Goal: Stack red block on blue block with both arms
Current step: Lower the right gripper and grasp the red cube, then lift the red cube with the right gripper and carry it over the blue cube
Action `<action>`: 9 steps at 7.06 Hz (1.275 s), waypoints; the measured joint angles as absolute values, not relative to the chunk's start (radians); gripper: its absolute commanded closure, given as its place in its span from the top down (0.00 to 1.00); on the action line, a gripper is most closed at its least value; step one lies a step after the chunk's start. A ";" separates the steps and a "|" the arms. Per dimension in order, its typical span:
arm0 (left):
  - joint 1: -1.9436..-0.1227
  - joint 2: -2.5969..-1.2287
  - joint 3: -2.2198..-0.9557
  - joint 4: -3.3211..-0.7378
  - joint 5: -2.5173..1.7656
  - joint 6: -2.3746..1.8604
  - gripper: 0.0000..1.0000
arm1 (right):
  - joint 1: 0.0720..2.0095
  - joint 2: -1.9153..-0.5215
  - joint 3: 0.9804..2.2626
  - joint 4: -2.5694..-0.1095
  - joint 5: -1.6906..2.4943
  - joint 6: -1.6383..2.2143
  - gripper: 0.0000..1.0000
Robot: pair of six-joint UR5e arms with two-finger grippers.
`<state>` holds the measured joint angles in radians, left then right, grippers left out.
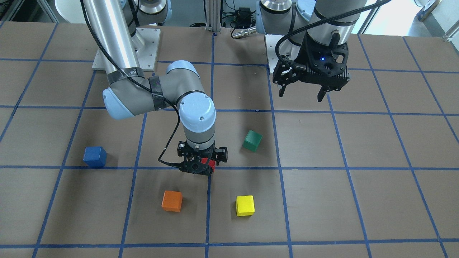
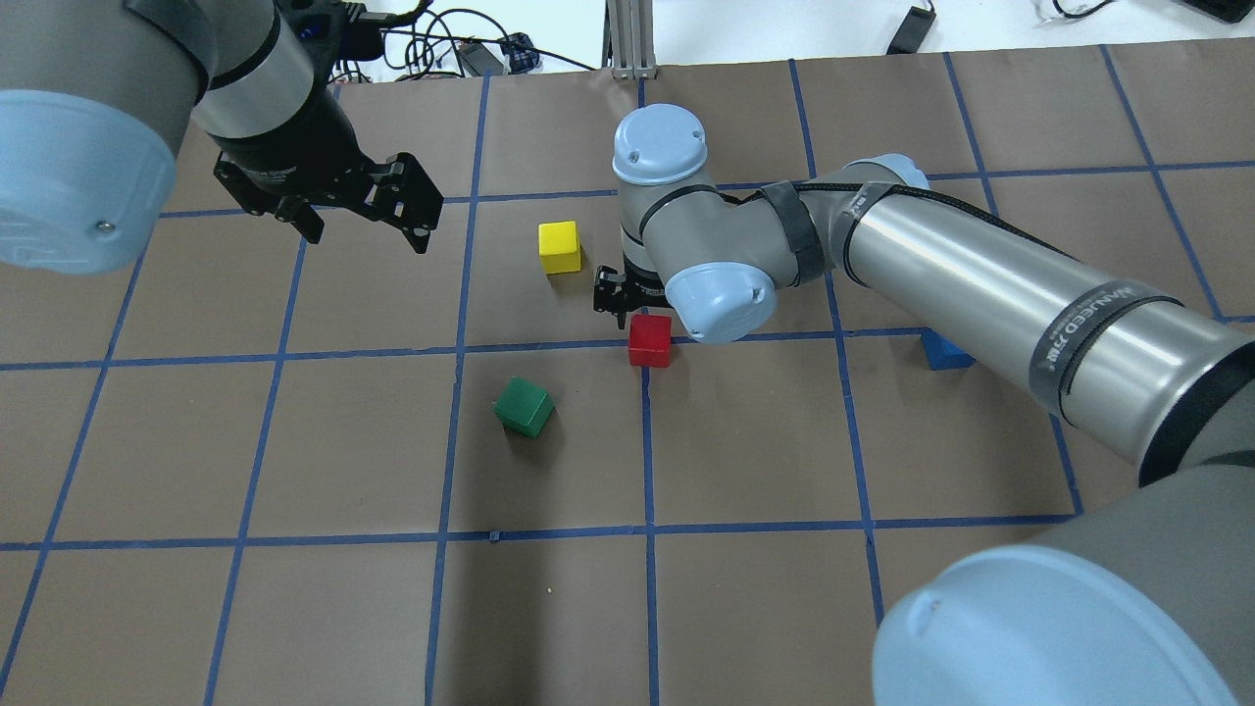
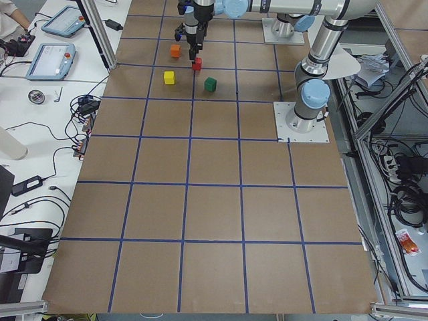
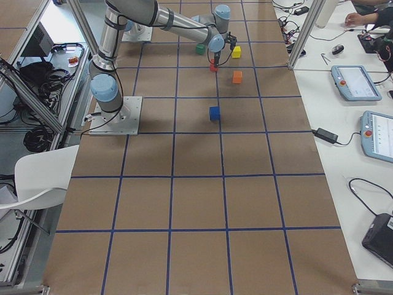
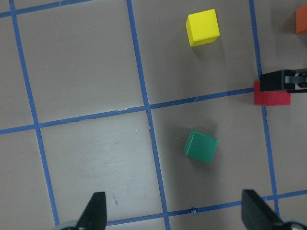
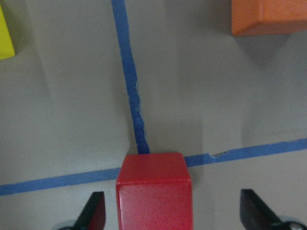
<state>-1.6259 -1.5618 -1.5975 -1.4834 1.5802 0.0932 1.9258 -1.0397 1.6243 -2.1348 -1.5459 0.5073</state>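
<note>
For the red block (image 6: 153,191): likely light, rigid and hard to damage, with matte faces that ought to grip well rather than slip. Best taken squarely by two opposite side faces, about mid-height, leaving the flat underside free to land. No give to be expected, so no call for a hard squeeze. Sits flat on the surface (image 1: 358,161), right at a crossing of blue tape lines (image 1: 279,186). Straddled by the right gripper (image 1: 199,164), set low around it, fingers (image 6: 93,213) spread wide and apparently touching neither face. Closer to one finger than the other in the wrist view, so may shift sideways on closing.

Well apart from the blue block (image 1: 95,156), off toward the robot's right, top face bare and level. Same size by the look of it, so little margin for a crooked placement.

Nearby, three other cubes: orange cube (image 1: 171,200) and yellow cube (image 1: 245,205) on the operators' side, green cube (image 1: 252,140) turned askew toward the robot's left. None touching the red one.

As for the left gripper (image 1: 301,96): hanging high above the surface, fingers parted, holding nothing.

Beneath all, flat brown matte sheeting ruled into squares, probably with friction enough to keep cubes from sliding. Beyond the edges, side benches (image 4: 374,166) with tablets (image 4: 353,83) and cables (image 3: 80,114), plus a white chair (image 4: 40,178).
</note>
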 measured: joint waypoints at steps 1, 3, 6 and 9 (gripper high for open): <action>-1.625 -1.562 -1.598 -1.483 1.581 0.093 1.00 | 1.926 -1.035 1.624 -2.135 -1.532 0.507 1.00; -1.626 -1.562 -1.598 -1.483 1.582 0.092 1.00 | 1.925 -1.030 1.625 -2.141 -1.509 0.510 0.29; -1.626 -1.562 -1.597 -1.483 1.582 0.095 1.00 | 1.925 -1.030 1.624 -2.145 -1.507 0.506 0.00; -1.626 -1.562 -1.598 -1.483 1.583 0.096 1.00 | 1.909 -1.098 1.610 -2.097 -1.519 0.480 0.00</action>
